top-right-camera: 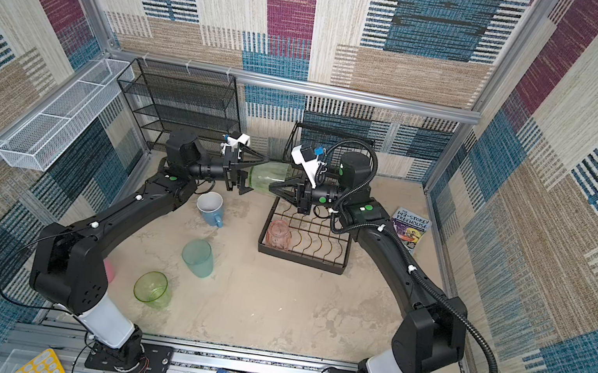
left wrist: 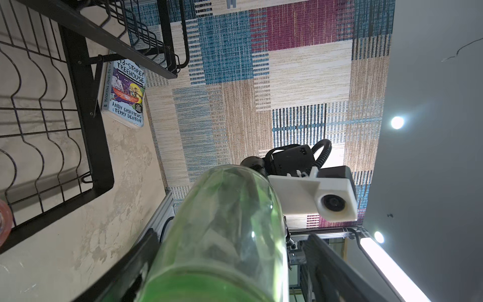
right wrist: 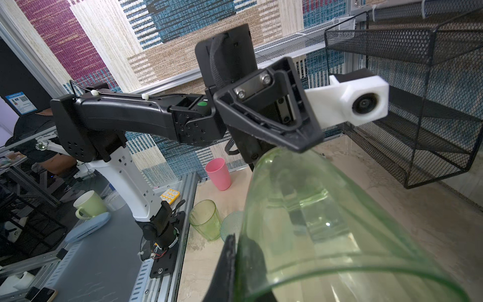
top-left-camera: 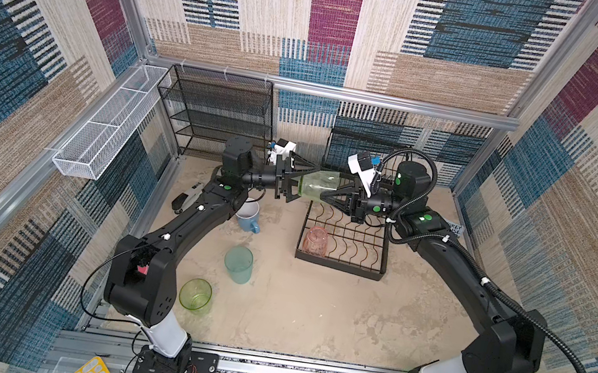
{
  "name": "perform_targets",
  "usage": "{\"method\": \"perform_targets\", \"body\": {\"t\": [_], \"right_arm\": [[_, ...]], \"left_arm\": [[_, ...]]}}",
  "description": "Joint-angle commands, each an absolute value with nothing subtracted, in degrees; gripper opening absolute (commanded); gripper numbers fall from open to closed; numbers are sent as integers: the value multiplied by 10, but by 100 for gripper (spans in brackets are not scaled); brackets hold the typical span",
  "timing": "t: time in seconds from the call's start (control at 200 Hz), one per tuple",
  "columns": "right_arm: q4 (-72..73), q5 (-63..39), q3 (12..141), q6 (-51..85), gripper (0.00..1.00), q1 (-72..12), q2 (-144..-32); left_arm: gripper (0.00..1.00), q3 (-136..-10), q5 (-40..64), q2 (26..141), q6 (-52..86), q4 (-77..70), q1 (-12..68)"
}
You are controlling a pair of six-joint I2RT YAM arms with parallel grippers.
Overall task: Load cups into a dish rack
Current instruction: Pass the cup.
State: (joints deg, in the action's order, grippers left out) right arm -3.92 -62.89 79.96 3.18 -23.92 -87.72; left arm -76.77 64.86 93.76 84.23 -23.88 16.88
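Note:
A translucent green tumbler (top-left-camera: 318,184) (top-right-camera: 269,180) lies on its side in the air over the back of the black wire dish rack (top-left-camera: 339,266). My right gripper (top-left-camera: 324,195) (right wrist: 235,264) is shut on its rim wall, one finger inside. My left gripper (top-left-camera: 306,182) (left wrist: 232,261) stands open astride its base, with a gap at one finger. A peach-pink cup (top-left-camera: 315,241) sits upside down in the rack's lower tray. On the table stand a light-blue mug (top-left-camera: 248,215), a teal cup (top-left-camera: 238,263), another green tumbler (top-left-camera: 195,294) and a pink cup (right wrist: 218,174).
A black mesh shelf unit (top-left-camera: 215,112) stands at the back left, with a long white mesh basket (top-left-camera: 106,122) on the left wall. A book (top-right-camera: 409,226) lies right of the rack. A small black-and-white object (top-left-camera: 186,197) lies by the left arm.

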Motion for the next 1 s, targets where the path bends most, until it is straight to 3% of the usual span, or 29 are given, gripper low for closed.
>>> {"method": "perform_targets", "body": {"t": [0.0, 0.997], "right_arm": [[-29, -630, 800, 26, 0, -244, -880], [-53, -642, 840, 26, 0, -244, -922]], "left_arm": [[91, -772, 658, 938, 878, -295, 169], [87, -759, 680, 882, 736, -166, 167]]}}
